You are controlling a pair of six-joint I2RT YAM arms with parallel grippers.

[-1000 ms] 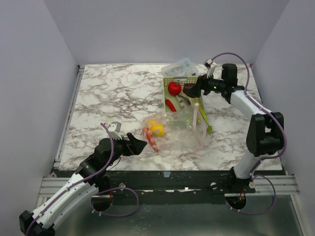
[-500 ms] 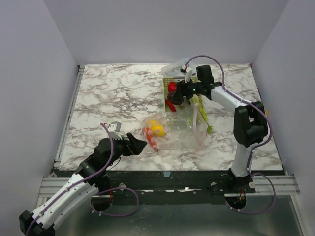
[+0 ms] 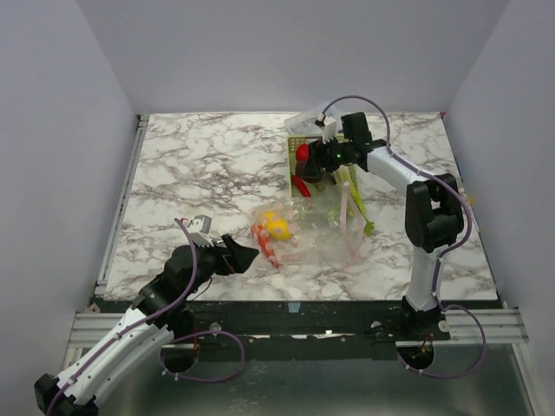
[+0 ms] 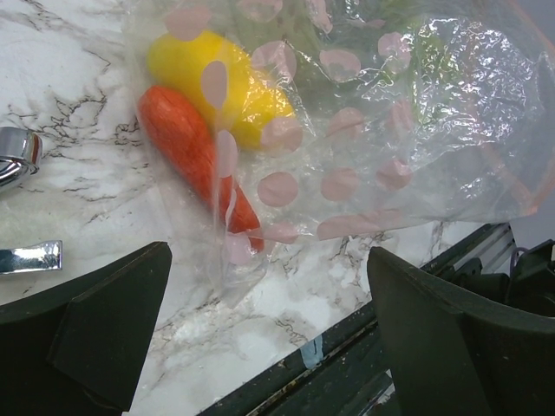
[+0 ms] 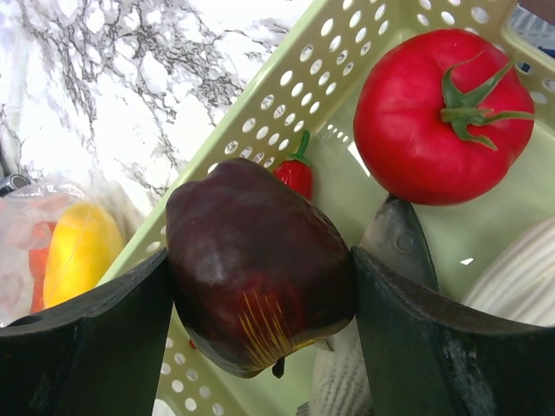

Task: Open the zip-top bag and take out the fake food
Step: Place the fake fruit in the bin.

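A white marble-patterned table (image 3: 191, 173) fills the floor of a plain grey-walled enclosure. Near its front middle lies the zip-top bag (image 3: 325, 230), clear and crinkled. The left wrist view shows the bag (image 4: 416, 130) printed with pale pink dots. Its pinkish zip strip (image 3: 349, 221) runs along the side farthest from the left arm. Inside, at the end nearest that arm, a yellow lemon (image 4: 217, 78) lies touching an orange carrot (image 4: 186, 147); from above, the lemon (image 3: 277, 227) and carrot (image 3: 263, 241) show through the plastic.

The left gripper (image 3: 243, 256) sits low over the table just beside the bag's carrot end. Its fingers are spread wide and hold nothing. That arm stretches low from the near left corner, pointing at the bag.

The right gripper (image 5: 260, 329) is clamped on a dark purple beet (image 5: 256, 260), a finger pressing each side. It hangs over the inside of the pale green basket (image 5: 286, 95), well behind the bag. In the basket lie a red tomato (image 5: 442, 113) and a small red chili (image 5: 297, 173). A pale green leek (image 3: 358, 204) slants from the basket (image 3: 297, 143) toward the bag's zip side. A clear rigid box (image 3: 316, 117) stands just behind the basket. The right arm rises from the near right edge, bends at the elbow and reaches leftward to the basket.
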